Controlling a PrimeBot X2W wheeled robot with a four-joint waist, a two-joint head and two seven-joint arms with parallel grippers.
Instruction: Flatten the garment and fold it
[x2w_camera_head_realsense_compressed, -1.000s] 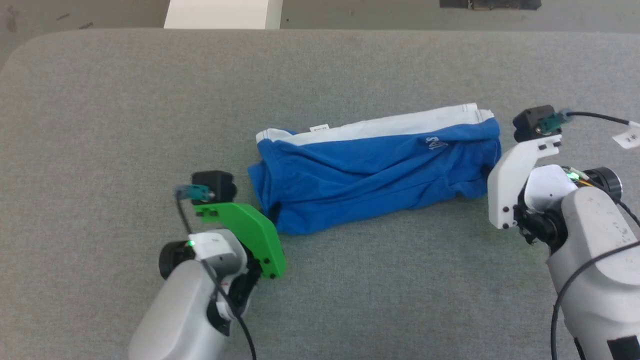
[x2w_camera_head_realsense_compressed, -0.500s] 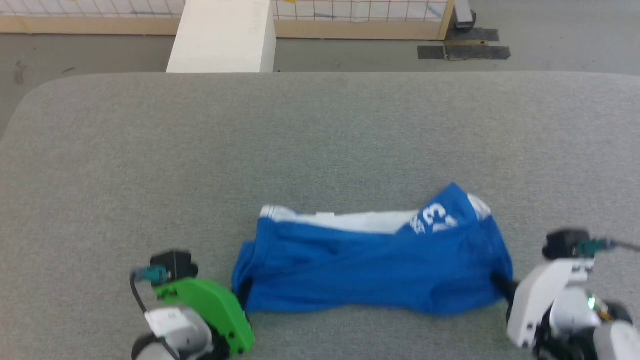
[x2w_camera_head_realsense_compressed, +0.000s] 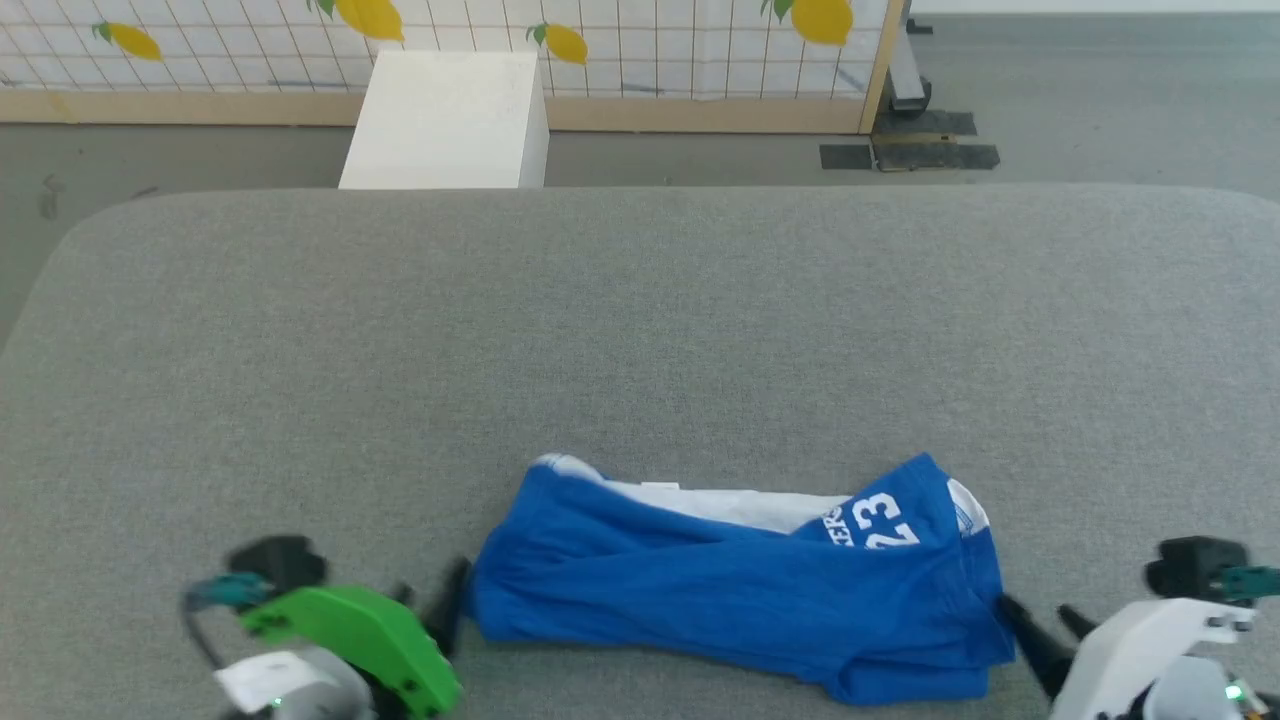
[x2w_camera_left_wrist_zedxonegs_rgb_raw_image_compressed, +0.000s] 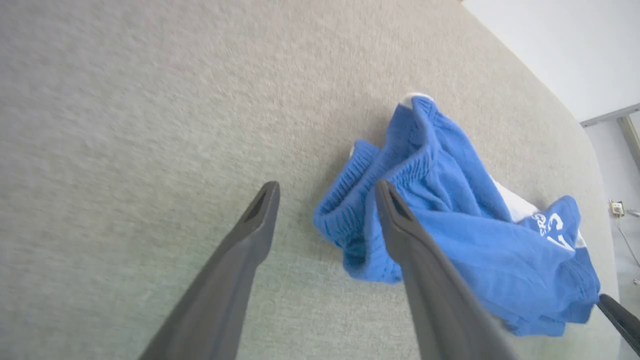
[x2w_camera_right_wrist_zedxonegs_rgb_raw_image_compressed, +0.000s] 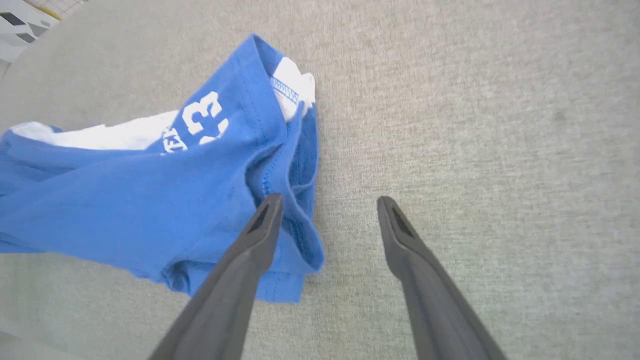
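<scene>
Letting go at both ends, the left gripper (x2w_camera_left_wrist_zedxonegs_rgb_raw_image_compressed: 325, 192) and right gripper (x2w_camera_right_wrist_zedxonegs_rgb_raw_image_compressed: 330, 205) now hold their fingers spread wide with nothing between them, where a second ago each pinched an end of the garment (x2w_camera_head_realsense_compressed: 740, 590). It lies released on the grey tabletop (x2w_camera_head_realsense_compressed: 640, 350) near the front edge, stretched sideways but creased, its lettered corner flipped over. The stretch looks finished; smoothing and folding remain

Both pairs of jaws now wide apart; garment (x2w_camera_head_realsense_compressed: 720, 590) loose.
</scene>
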